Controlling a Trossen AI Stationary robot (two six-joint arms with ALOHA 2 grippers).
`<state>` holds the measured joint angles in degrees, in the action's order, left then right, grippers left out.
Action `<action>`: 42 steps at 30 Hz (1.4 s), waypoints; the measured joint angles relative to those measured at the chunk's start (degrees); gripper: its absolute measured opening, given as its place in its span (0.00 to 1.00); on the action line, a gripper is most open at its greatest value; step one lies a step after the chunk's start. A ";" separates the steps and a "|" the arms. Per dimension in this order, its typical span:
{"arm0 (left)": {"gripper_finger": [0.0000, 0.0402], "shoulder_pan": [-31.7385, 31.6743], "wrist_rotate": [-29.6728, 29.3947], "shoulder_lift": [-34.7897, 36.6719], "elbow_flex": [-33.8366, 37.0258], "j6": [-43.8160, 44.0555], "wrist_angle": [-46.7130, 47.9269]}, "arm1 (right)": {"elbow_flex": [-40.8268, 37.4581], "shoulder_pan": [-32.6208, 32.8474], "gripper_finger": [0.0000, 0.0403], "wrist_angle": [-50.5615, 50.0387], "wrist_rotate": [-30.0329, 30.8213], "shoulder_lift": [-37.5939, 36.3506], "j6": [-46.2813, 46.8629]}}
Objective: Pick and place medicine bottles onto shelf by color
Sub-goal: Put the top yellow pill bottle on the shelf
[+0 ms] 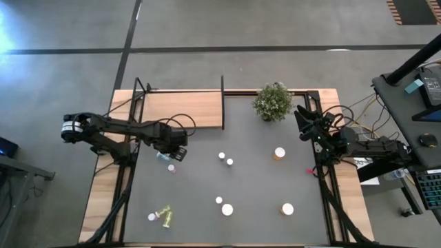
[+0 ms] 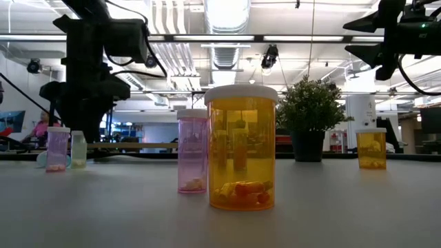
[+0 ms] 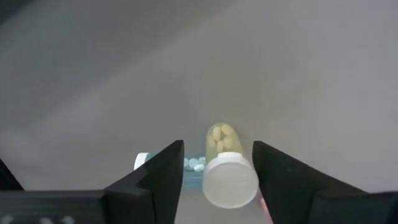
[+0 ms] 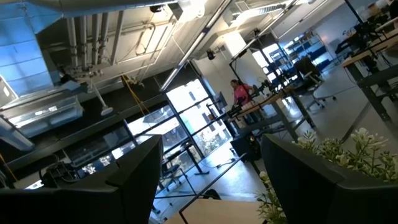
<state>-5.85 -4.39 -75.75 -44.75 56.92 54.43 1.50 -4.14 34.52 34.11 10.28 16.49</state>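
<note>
A yellow-green medicine bottle with a white cap stands upright on the dark table, between the down-pointing fingers of my open left gripper. A bluish bottle lies on its side just beside it. In the high view my left gripper hides the yellow-green bottle; the bluish bottle and a pink one show by it. The light-wood shelf stands at the far left. My right gripper is open and raised at the table's right edge, holding nothing. My left gripper comes from above with one finger on each side of the yellow-green bottle. A gap shows between one finger and the white cap. The cap's rim meets the other finger in the picture; whether they touch I cannot tell.
A bushy potted plant stands at the far edge. Orange bottles and several small white-capped ones dot the table's middle and near side. A yellow-green bottle lies near the front left.
</note>
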 joint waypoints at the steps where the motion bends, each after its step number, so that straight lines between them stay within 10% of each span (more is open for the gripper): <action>1: 0.41 0.00 0.25 0.00 0.00 0.21 -0.01 | 0.00 -0.02 0.65 0.00 0.00 -0.01 0.00; 27: 0.26 -1.90 0.77 0.00 -4.45 -4.28 0.09 | 0.00 0.00 0.65 0.02 0.00 0.00 0.00; 42: 0.26 -21.32 2.62 -4.54 -18.18 -29.38 10.39 | 0.00 -0.02 0.65 0.00 0.00 0.00 0.00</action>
<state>-27.17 -1.76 -80.29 -62.93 27.55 64.82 1.50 -4.16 34.52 34.11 10.28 16.49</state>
